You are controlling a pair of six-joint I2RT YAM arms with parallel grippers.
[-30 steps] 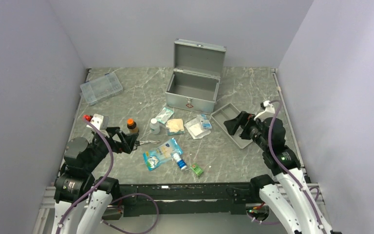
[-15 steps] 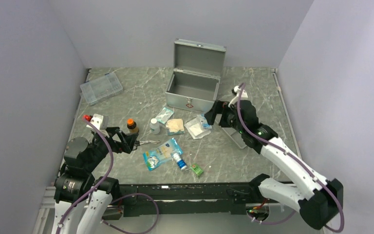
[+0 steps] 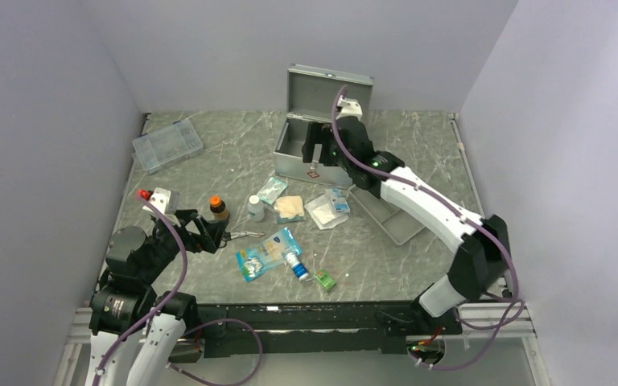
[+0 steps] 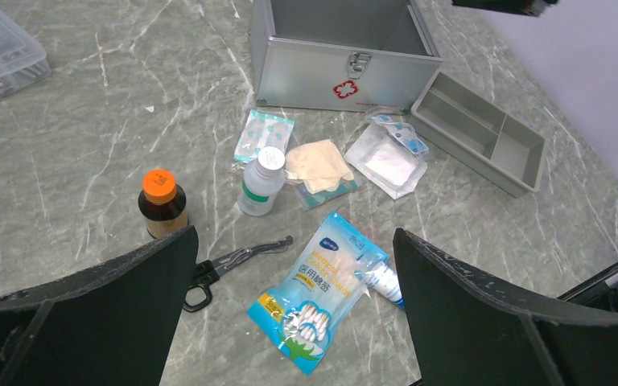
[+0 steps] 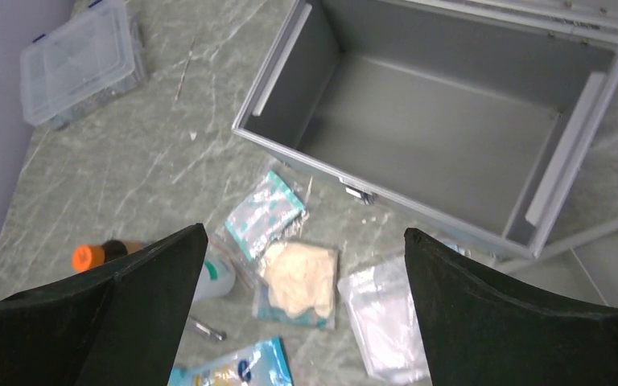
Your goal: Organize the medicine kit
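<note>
The medicine kit (image 3: pixel 315 162), a silver metal case, stands open at the back middle with its lid up, and it is empty inside in the right wrist view (image 5: pixel 442 137). It also shows in the left wrist view (image 4: pixel 338 64). My right gripper (image 3: pixel 315 149) is open and empty, hovering over the case's front edge. My left gripper (image 3: pixel 213 235) is open and empty, raised at the front left, next to black scissors (image 3: pixel 245 235) and a brown bottle with an orange cap (image 3: pixel 218 208).
Loose in front of the case lie a white bottle (image 3: pixel 255 207), a teal packet (image 3: pixel 272 189), a beige packet (image 3: pixel 290 207), a clear bag (image 3: pixel 326 211), a blue cotton-swab bag (image 3: pixel 267 252) and a tube (image 3: pixel 296 265). A grey divided tray (image 3: pixel 390 213) lies right; a clear compartment box (image 3: pixel 167 144) back left.
My right arm has swung from over the grey tray to the back left, and now reaches over the open case. My left arm has not moved.
</note>
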